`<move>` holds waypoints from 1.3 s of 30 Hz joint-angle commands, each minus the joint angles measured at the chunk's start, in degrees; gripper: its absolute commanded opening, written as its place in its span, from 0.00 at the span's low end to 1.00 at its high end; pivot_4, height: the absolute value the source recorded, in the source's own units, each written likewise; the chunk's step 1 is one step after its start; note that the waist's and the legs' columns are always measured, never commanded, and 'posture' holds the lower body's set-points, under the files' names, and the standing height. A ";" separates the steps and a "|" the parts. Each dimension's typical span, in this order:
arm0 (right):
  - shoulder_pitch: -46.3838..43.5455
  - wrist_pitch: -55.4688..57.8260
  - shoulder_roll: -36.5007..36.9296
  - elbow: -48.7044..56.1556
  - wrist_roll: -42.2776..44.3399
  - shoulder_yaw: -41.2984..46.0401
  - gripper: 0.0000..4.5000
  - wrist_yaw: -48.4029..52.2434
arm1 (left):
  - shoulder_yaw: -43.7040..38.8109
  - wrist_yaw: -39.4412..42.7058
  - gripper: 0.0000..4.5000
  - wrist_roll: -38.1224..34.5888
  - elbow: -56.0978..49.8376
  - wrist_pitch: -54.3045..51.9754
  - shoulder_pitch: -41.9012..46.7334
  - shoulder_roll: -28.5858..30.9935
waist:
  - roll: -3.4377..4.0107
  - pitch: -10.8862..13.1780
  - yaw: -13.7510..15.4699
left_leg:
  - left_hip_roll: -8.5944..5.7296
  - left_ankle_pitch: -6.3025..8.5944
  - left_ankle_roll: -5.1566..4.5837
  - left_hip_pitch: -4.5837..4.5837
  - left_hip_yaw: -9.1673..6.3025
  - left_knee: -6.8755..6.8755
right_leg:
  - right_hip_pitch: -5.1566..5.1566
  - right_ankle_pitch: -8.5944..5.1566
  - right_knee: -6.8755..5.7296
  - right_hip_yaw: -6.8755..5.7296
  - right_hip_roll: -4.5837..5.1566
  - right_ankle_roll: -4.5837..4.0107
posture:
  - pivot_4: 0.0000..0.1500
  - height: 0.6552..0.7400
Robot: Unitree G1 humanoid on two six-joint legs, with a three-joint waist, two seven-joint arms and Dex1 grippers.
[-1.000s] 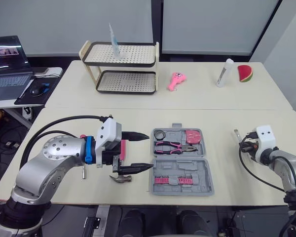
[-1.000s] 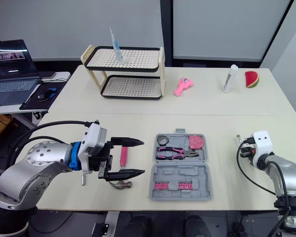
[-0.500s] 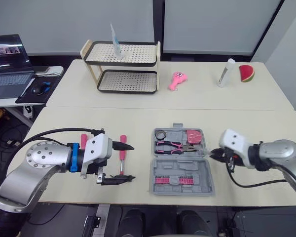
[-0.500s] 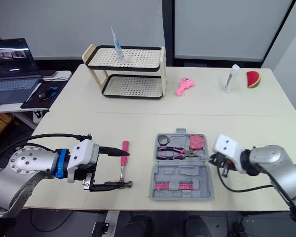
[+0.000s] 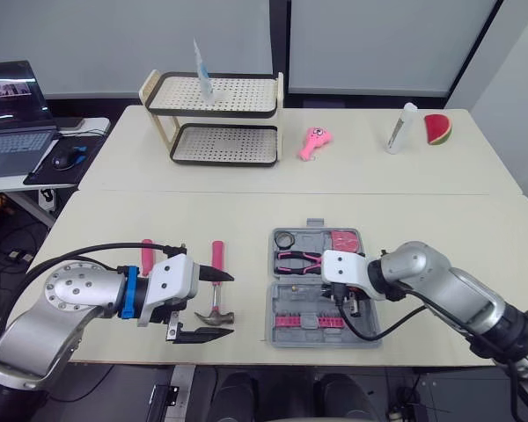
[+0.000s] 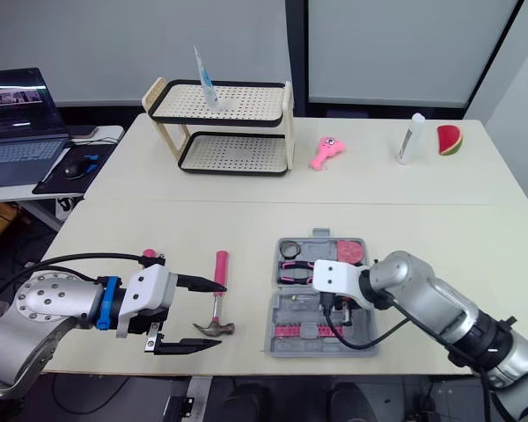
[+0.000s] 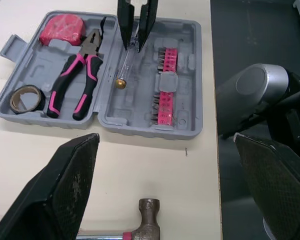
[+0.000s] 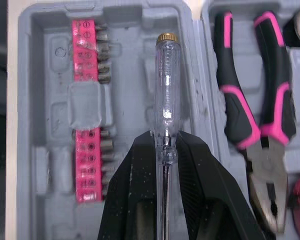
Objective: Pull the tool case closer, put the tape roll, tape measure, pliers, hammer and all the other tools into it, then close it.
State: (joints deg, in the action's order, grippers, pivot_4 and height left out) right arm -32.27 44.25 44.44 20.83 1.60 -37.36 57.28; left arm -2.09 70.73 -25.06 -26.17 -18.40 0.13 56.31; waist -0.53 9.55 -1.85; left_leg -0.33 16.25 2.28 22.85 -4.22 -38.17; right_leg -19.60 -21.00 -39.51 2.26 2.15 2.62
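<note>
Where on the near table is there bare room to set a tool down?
Bare: the wide strip between rack and tool case, and the far right of the table. Crowded: left of the case, with hammer, pink screwdriver and open left hand; over the case, the right hand grips a clear screwdriver.

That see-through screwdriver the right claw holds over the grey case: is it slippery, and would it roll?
Probably slippery: the clear screwdriver has a smooth, glossy, round handle, and the right gripper pinches it only at one end. It looks stiff and light. Released, it might roll, though the moulded recesses of the tool case should catch it.
</note>
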 commanded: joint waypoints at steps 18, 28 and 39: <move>-2.58 -7.18 -5.66 -6.17 -7.48 -0.81 0.08 3.04 | -1.23 -1.21 1.00 0.28 -2.35 1.12 -1.72 0.50 | 0.00 0.00 0.00 | 0.01 0.00 0.00 -0.01 0.05 -0.02 | -0.16 0.00 -0.27 0.01 0.01 0.00 | 1.00 0.87; -3.19 -8.15 -7.23 -7.34 -8.91 -0.28 0.08 4.14 | -0.97 -1.53 1.00 0.18 -2.61 0.88 -1.58 0.28 | 0.00 0.00 -0.01 | 0.01 -0.01 0.01 -0.01 0.07 -0.03 | -0.28 0.00 -0.39 0.03 0.01 0.00 | 1.00 0.87; -2.60 -10.60 -7.33 -4.84 -7.56 3.81 0.52 4.12 | -0.76 -1.98 1.00 0.08 -3.01 0.56 -1.69 -0.01 | 0.00 0.00 -0.01 | 0.02 -0.01 0.01 0.01 0.08 -0.03 | -0.32 0.00 -0.40 0.05 0.01 0.00 | 1.00 0.87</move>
State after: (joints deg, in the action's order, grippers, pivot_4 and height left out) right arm -34.61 34.74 37.25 13.24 -7.00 -35.97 61.21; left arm -2.09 69.20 -24.67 -27.44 -18.18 -1.69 56.31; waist -0.53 9.55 -1.86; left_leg -0.31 16.25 2.29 22.86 -4.13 -38.20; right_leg -19.93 -21.00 -39.91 2.31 2.15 2.62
